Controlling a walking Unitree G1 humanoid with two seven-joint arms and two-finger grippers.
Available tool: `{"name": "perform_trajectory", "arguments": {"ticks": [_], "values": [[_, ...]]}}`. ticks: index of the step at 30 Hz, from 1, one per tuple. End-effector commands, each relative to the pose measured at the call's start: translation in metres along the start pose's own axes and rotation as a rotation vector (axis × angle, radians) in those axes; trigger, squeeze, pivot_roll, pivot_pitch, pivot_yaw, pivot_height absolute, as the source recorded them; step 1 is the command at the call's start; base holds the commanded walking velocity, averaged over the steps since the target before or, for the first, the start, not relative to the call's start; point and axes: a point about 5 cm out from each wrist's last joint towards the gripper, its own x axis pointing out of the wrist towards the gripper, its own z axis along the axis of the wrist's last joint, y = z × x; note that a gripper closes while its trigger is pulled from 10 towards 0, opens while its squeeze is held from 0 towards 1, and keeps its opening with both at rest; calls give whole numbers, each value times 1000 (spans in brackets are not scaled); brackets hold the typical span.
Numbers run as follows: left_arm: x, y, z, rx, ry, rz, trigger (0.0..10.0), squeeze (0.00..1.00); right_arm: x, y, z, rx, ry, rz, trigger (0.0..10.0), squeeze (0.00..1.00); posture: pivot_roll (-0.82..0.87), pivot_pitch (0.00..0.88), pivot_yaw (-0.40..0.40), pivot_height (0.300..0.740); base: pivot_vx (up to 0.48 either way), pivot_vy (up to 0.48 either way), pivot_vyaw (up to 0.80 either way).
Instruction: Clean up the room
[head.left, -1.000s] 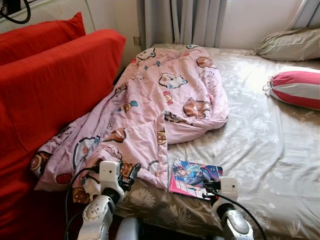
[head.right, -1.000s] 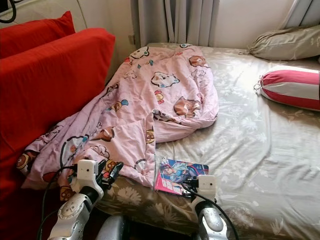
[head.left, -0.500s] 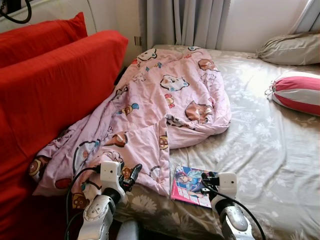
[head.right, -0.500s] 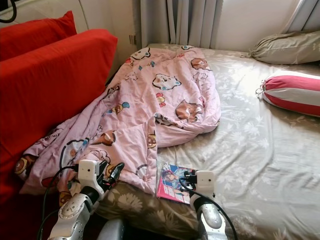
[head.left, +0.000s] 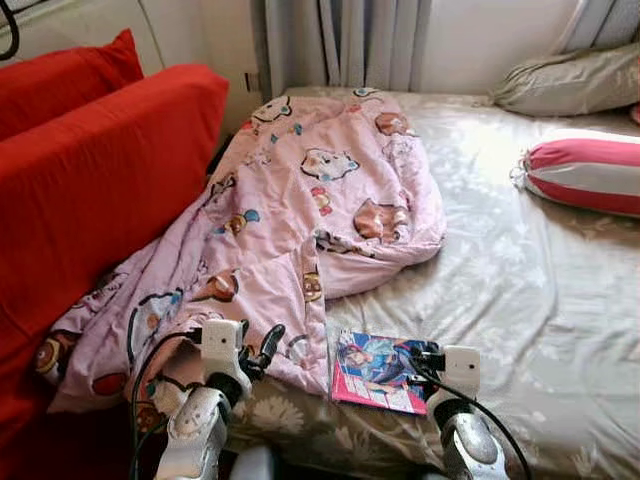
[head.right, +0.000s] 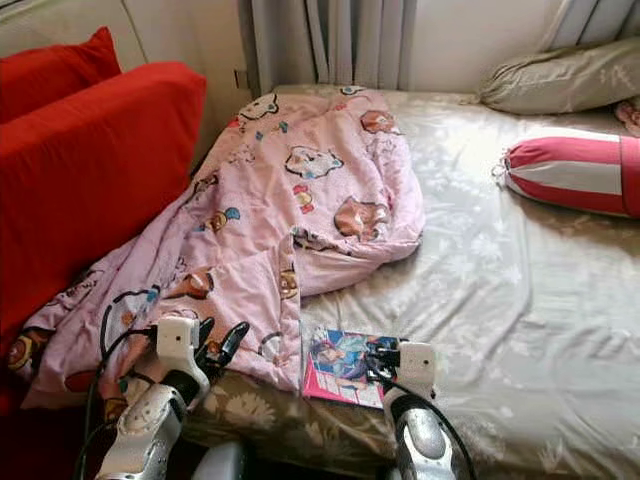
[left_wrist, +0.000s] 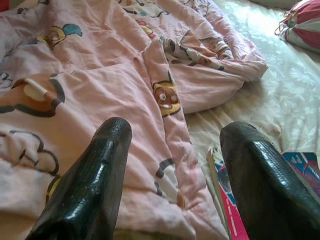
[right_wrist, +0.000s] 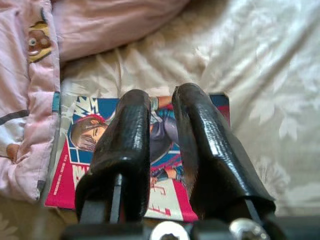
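With its fingers nearly together and gripping nothing, the right gripper (right_wrist: 162, 150) hovers right over the comic book (head.left: 382, 372), which lies flat at the bed's (head.left: 540, 300) near edge, long axis toward 3 o'clock. Pink blanket (head.left: 290, 220) hem touches the book's 9 o'clock edge. Left gripper (left_wrist: 172, 175), spread wide over the blanket, sits farther off, so the right arm looks nearer.

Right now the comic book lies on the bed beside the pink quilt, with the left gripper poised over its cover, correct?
Not quite: it is the right gripper over the comic book, as the right wrist view shows. The book does lie on the bed beside the pink quilt.
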Motion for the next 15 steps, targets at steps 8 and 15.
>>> {"name": "perform_trajectory", "arguments": {"ticks": [8, 15], "values": [[0, 6, 5, 9, -2, 22, 10000, 0, 4, -22, 1, 25, 74, -102, 10000, 0, 109, 148, 35, 636, 0, 0, 0], [-1, 8, 8, 20, -4, 23, 10000, 0, 1, -37, -1, 0, 104, -183, 10000, 0, 118, 185, 53, 636, 0, 0, 0]]}}
